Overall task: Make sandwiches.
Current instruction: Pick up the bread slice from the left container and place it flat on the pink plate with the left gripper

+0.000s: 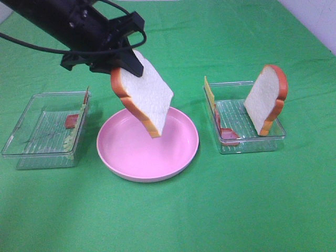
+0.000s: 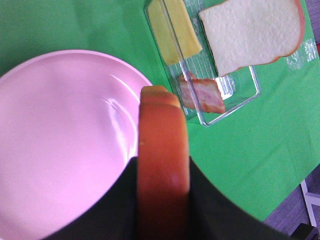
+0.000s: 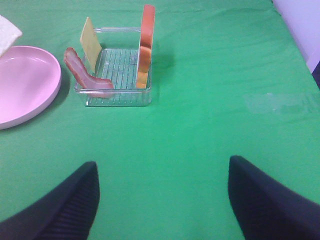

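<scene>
My left gripper [image 1: 123, 63] is shut on a white bread slice [image 1: 144, 97] with an orange-brown crust and holds it tilted above the round pink plate [image 1: 178, 152]. The left wrist view shows the slice's crust [image 2: 163, 150] edge-on between the jaws, over the plate [image 2: 60, 140]. A second bread slice [image 1: 265, 100] stands upright in the right clear tray [image 1: 252, 144], with a yellow-orange cheese slice [image 1: 210, 94] and a bacon strip [image 1: 228, 134]. My right gripper [image 3: 162, 165] is open and empty over bare cloth, short of that tray [image 3: 117, 97].
A left clear tray [image 1: 31, 142] holds a bacon piece [image 1: 72, 121] and pale green lettuce [image 1: 70, 140] against its right wall. Green cloth covers the table. The table's edge and a grey floor show at the far right [image 3: 300, 25].
</scene>
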